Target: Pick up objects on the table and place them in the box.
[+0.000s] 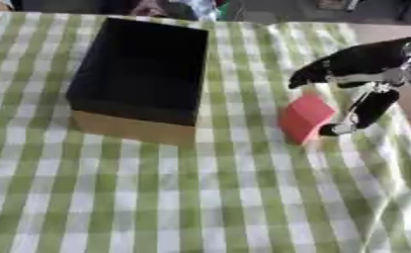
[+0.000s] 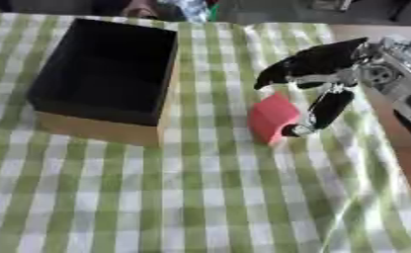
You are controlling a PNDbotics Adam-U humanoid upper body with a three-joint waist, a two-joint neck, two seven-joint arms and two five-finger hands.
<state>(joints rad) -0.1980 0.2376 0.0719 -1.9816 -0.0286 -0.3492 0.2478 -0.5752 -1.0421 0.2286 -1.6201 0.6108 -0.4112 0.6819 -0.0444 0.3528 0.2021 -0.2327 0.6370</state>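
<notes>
Between my right hand's (image 1: 364, 74) thumb and fingers (image 1: 330, 66) sits a small red block (image 1: 304, 117), a plain cube tilted on the green-and-white checked cloth (image 1: 200, 197) of the bench; the fingers reach over its far side and the thumb comes down at its right face, spread on either side of it, and I cannot tell whether they touch it. Well to the left of my fingers stands the box (image 2: 101, 74), open-topped, black inside with tan outer walls, holding nothing I can see. No writing or label shows on the block or the box.
</notes>
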